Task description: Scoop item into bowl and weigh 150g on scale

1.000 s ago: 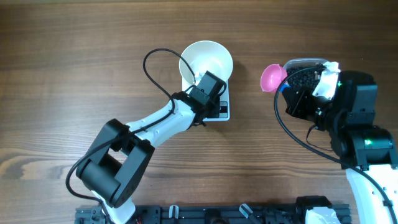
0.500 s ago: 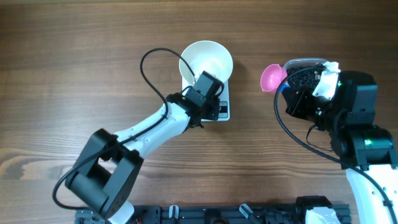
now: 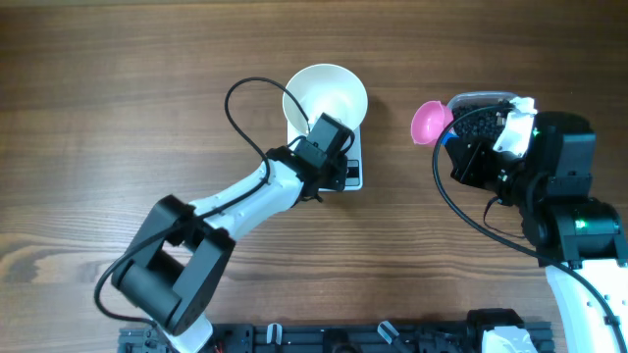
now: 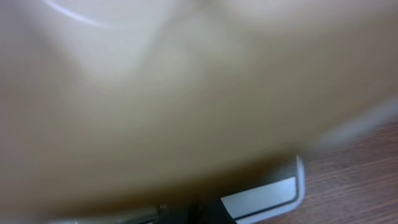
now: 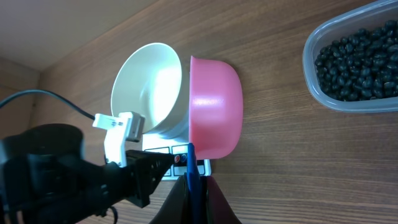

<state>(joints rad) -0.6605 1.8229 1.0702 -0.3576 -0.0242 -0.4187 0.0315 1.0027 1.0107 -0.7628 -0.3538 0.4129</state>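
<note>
The bowl (image 3: pixel 325 93) is sitting on the scale (image 3: pixel 351 175) and covering most of it. From overhead only the strip with the display and buttons is showing. The beads (image 5: pixel 357 59) are lying in a clear tub (image 5: pixel 310 62) on the worktop (image 3: pixel 147 78), well to the right of the scale. From overhead the right arm (image 3: pixel 559 176) is hanging over only the near part of the tub and hiding it.

A pink scoop (image 5: pixel 214 106) is hovering over the worktop between tub and bowl, apart from both. A black cable (image 3: pixel 240 98) is looping out from the left arm (image 3: pixel 245 196), just left of the bowl.

The left arm is stretching diagonally from the near left edge up to the scale. Its black wrist head is sitting over the scale's front strip and the bowl's near rim. In the right wrist view the left jaws are pointing at the button strip. Whether they are touching it cannot be told. The left jaws are standing together. The left wrist view is blurring into the bowl's pale wall, with one corner of the scale peeking out below.

The right arm is rising from the near right corner and bending over the tub, wrist turned toward the bowl. The right jaws are clamping the scoop's thin blue handle (image 5: pixel 191 177), holding the scoop out to the left.
</note>
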